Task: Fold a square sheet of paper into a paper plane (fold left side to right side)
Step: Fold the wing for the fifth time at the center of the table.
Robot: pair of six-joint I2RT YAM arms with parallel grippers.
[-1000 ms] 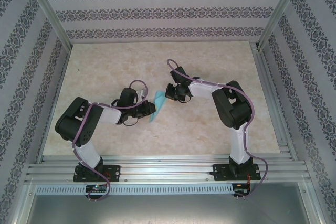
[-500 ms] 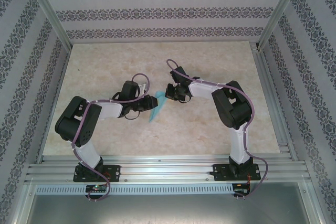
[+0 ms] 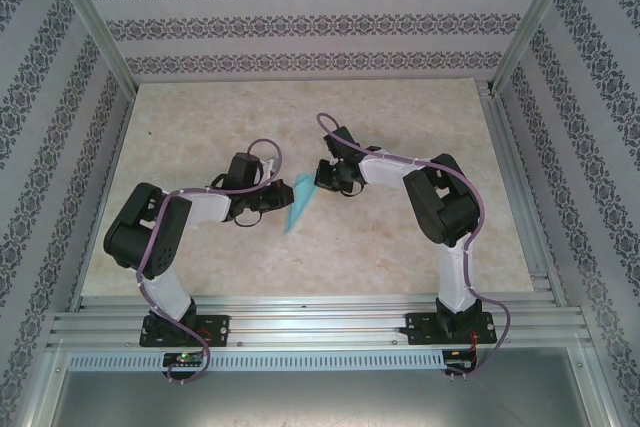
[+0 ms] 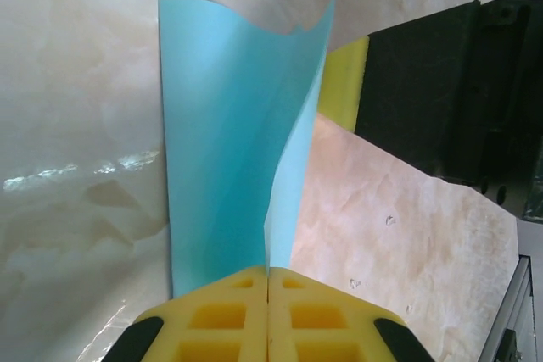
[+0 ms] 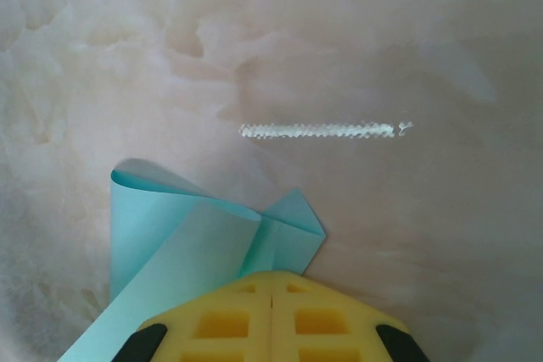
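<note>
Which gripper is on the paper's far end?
Right gripper: pinches the paper at its far tip. Left gripper pinches its side, nearer the bases.

In the left wrist view the near edge of the paper sheet (image 4: pixel 225 142) vanishes between the pressed-together yellow fingers of the left claw (image 4: pixel 269 275), itself cut off by the bottom edge. In the right wrist view the sheet's near-left part runs out of frame, and the closed right claw (image 5: pixel 271 277) pinching it covers its near middle. From above, its folds are too small to read.
</note>
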